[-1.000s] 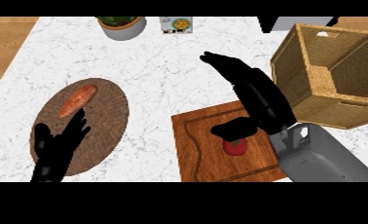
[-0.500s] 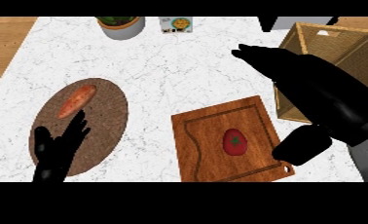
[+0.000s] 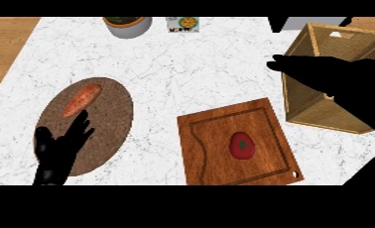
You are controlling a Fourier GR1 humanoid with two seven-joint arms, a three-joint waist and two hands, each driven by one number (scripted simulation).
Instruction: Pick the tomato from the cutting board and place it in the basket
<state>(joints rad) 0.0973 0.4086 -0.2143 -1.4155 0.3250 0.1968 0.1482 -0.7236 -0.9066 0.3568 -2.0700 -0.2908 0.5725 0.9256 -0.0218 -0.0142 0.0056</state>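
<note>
Right hand (image 3: 330, 76) now lifted off cutting board (image 3: 219, 160), swung to 2 o'clock over basket (image 3: 300, 98); fingers look extended, holding nothing, though silhouette is dark. Tomato (image 3: 242, 145) still on board, ungrasped. Pick not achieved. Left hand (image 3: 58, 150) resting open at 8 o'clock.

The right robot hand (image 3: 330, 76) hides part of the basket (image 3: 322, 110)

Red tomato (image 3: 242, 145) on the wooden cutting board (image 3: 212, 138), beside the empty basket (image 3: 322, 113).
</note>
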